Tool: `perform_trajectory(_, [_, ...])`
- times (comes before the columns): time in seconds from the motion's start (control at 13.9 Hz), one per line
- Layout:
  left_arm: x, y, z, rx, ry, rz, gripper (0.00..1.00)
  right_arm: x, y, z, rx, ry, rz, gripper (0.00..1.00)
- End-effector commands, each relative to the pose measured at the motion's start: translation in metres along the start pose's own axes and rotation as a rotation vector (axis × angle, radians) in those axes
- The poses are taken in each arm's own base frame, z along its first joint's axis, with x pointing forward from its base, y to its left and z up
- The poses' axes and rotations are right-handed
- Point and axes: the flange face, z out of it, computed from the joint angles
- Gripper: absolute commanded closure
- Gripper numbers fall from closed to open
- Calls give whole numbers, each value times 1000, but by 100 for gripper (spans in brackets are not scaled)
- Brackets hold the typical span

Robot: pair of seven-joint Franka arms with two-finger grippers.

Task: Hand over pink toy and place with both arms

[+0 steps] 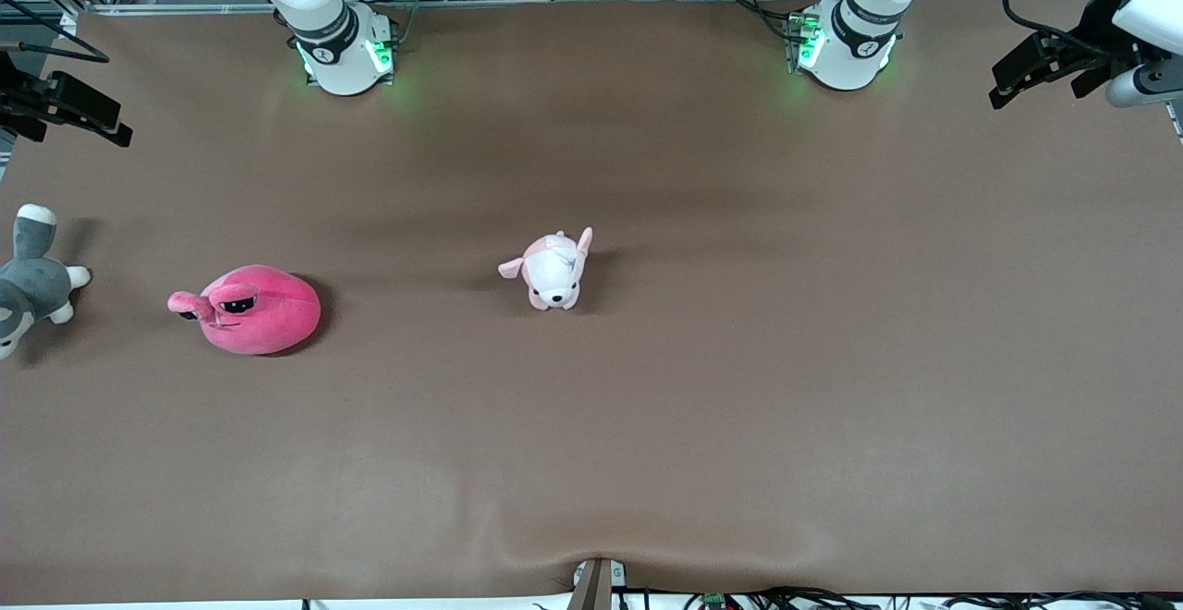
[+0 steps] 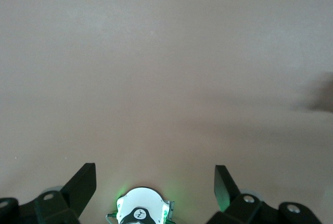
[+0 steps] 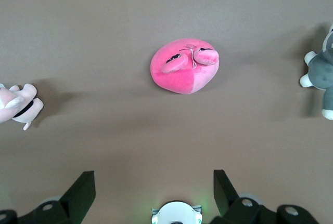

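The pink toy (image 1: 257, 311) is a round hot-pink plush with dark eyes. It lies on the brown table toward the right arm's end, nearer to the front camera than the right arm's base. It shows whole in the right wrist view (image 3: 184, 73). My right gripper (image 3: 153, 180) is open and empty, held high over the table near its own base, well apart from the toy; it shows at the edge of the front view (image 1: 79, 111). My left gripper (image 2: 155, 176) is open and empty, high over bare table at its own end (image 1: 1035, 65).
A small pale pink-and-white puppy plush (image 1: 553, 270) lies at the table's middle. A grey-and-white plush (image 1: 32, 282) lies at the table's edge at the right arm's end, beside the pink toy. The brown table cloth (image 1: 739, 360) covers the table.
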Motion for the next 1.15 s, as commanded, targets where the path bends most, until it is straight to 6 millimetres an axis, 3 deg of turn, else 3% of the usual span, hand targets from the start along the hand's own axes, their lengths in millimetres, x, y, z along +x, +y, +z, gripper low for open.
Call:
perform_trajectory(0.0, [-4,-1,-9,22,2,16,0,-7,4,-1,-15,4,4,0])
perform_trajectory(0.29, [-4,-4,-10,19,3,105,0,-7,10,0,-14,-2,18,0])
perform_trajectory(1.08, [-4,-2,-11,18,5,97,0,-7,22,1,-12,-13,42,0])
